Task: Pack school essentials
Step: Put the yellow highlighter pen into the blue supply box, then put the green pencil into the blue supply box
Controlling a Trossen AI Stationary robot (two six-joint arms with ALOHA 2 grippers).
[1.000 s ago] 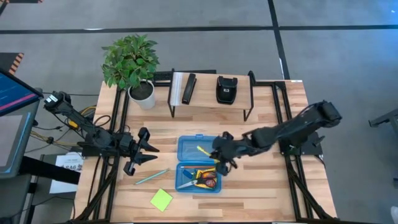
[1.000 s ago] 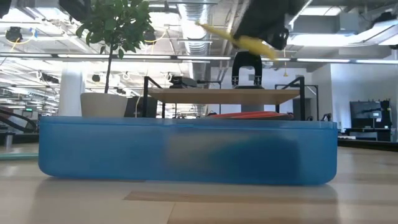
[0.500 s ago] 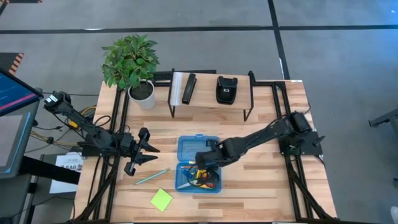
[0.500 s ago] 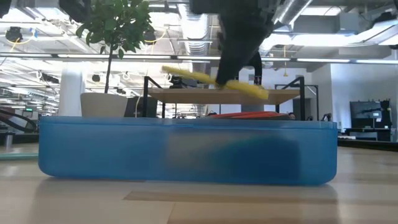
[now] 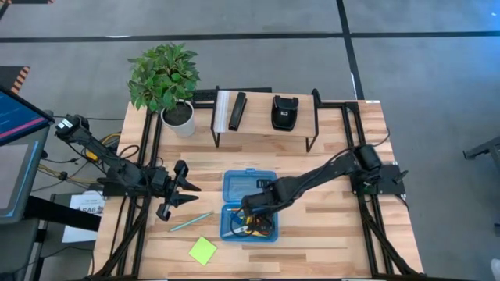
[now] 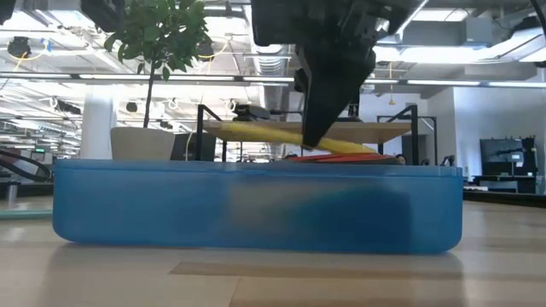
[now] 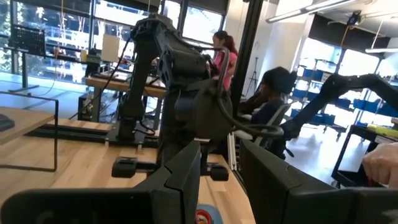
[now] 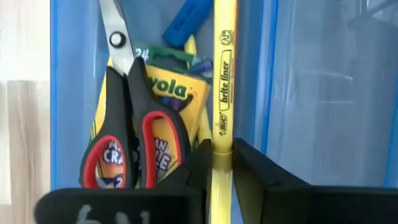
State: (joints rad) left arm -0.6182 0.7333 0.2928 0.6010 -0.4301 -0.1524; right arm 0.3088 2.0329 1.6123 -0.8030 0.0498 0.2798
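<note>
An open blue plastic box (image 5: 228, 187) lies in the middle of the table. Its near half holds red-handled scissors (image 8: 127, 134), a crayon box (image 8: 174, 93) and a blue eraser (image 8: 186, 18). My right gripper (image 5: 248, 212) stands over that half, shut on a yellow highlighter (image 8: 222, 74). A teal pencil (image 5: 191, 222) and a lime-green sticky-note pad (image 5: 203, 250) lie flat on the wood to the box's left. My left gripper (image 5: 186, 187) hovers open left of the box, touching nothing. My right gripper pinches the highlighter's barrel (image 8: 222, 146) between its two fingers (image 8: 252, 165), somewhat past its middle. The fingers come steeply from above and lie across it. The highlighter (image 6: 256, 133) hangs almost level at the height of the box's rim (image 6: 256, 166); whether its lower end touches the contents is hidden.
A potted plant (image 5: 164, 78) stands at the far left. A low shelf (image 5: 266, 117) at the far edge carries a black bar (image 5: 237, 112) and a black hole punch. Bare wood lies right of the box. People sit in the room beyond the table.
My right gripper has travelled toward the table's left and near edges and sunk over the box's near half, tipping to point more steeply down. The highlighter has come down with it from well above the box to rim height, turning from slanted to almost level.
</note>
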